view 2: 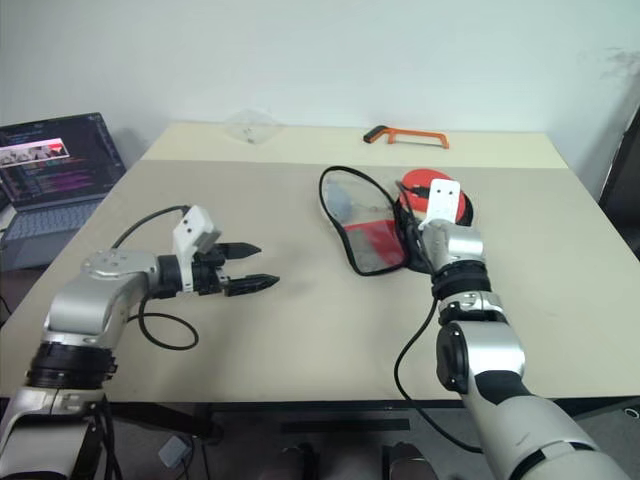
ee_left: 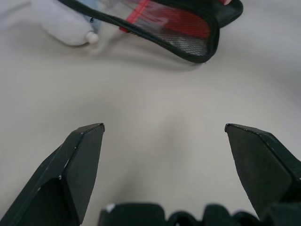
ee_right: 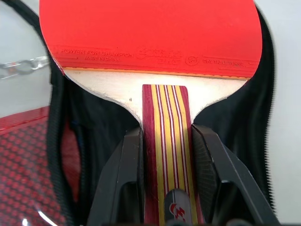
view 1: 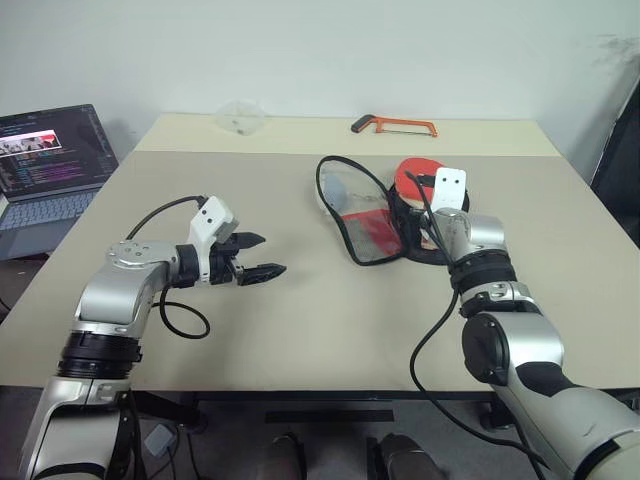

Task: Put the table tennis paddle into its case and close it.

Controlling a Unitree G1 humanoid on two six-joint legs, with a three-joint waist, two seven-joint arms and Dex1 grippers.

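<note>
The table tennis paddle [ee_right: 150,33] has a red rubber blade and a striped wooden handle. My right gripper [ee_right: 165,134] is shut on that handle. The blade lies over the black half of the case [ee_right: 235,113], which is spread open on the table. The case's clear plastic and mesh flap [view 1: 365,228] is folded out to the left of the paddle [view 1: 412,172]. My left gripper [view 1: 272,253] hovers over bare table well left of the case, open, with nothing between its fingers. Seen from its wrist, the flap's black-trimmed edge [ee_left: 188,40] lies ahead.
A small pale plush toy lies by the case's far left end. At the table's back edge are an orange-framed hacksaw [view 1: 393,124] and a clear plastic item [view 1: 240,115]. An open laptop [view 1: 50,160] stands off the table's left side.
</note>
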